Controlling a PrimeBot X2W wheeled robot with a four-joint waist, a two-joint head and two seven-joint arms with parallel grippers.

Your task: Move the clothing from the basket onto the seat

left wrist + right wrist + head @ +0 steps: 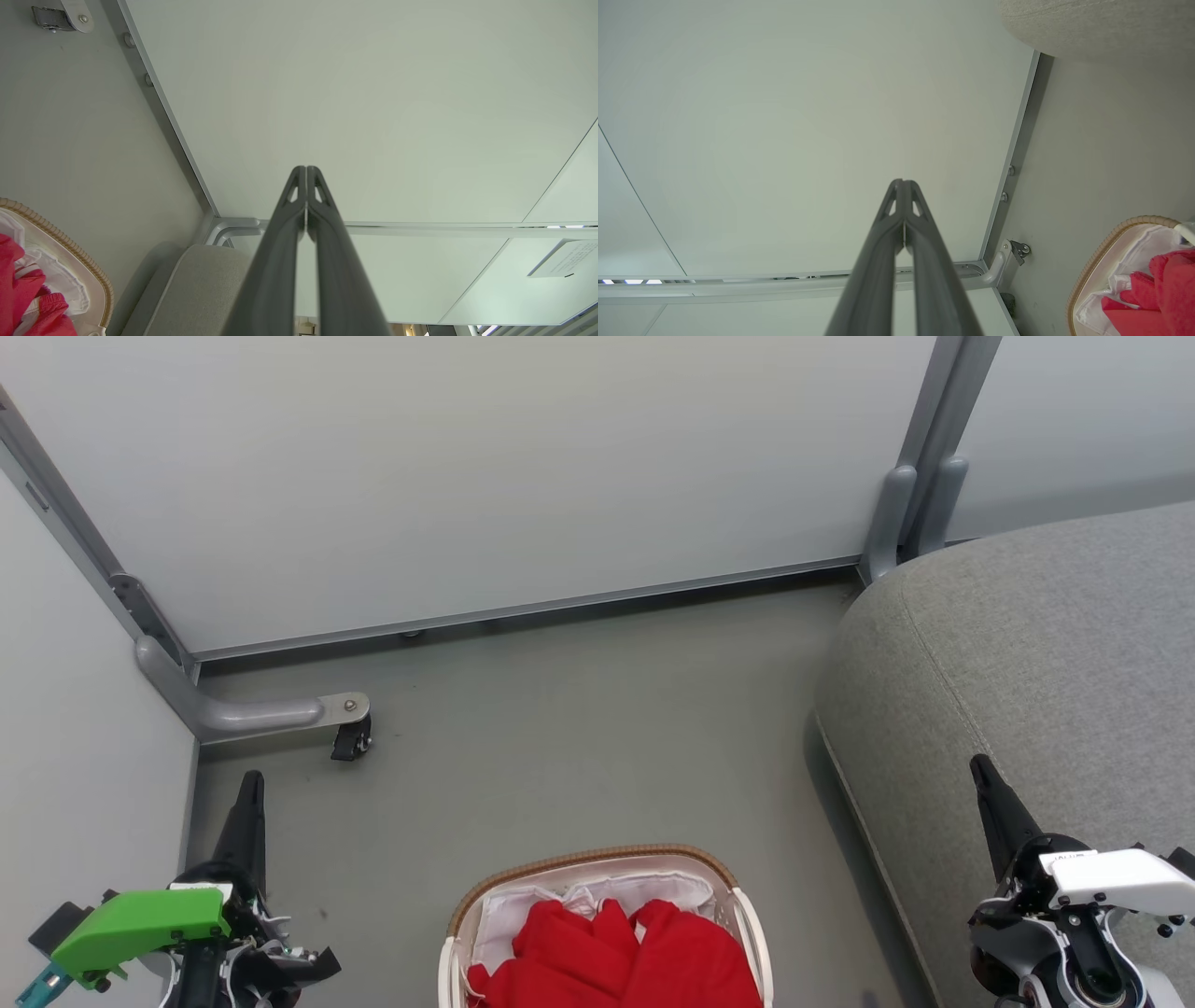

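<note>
Bright red clothing (621,957) lies bunched in the white basket (742,905) with its brown woven rim, at the bottom centre of the head view. The large grey seat (1046,644) fills the right side. My left gripper (250,786) stands shut and empty at the lower left, well left of the basket. Over the seat's front part, my right gripper (980,767) is shut with nothing in it. In the left wrist view the shut gripper (306,169) points at a pale wall, with the clothing (18,289) and the basket (79,254) at lower left. The right wrist view shows the shut gripper (902,182) and the clothing (1167,294) at lower right.
Pale partition walls (467,476) close off the back and left, on grey metal frames. A castor foot (350,737) sticks out onto the grey floor (579,747) near the left gripper. A thin white liner sheet (597,896) lines the basket behind the red fabric.
</note>
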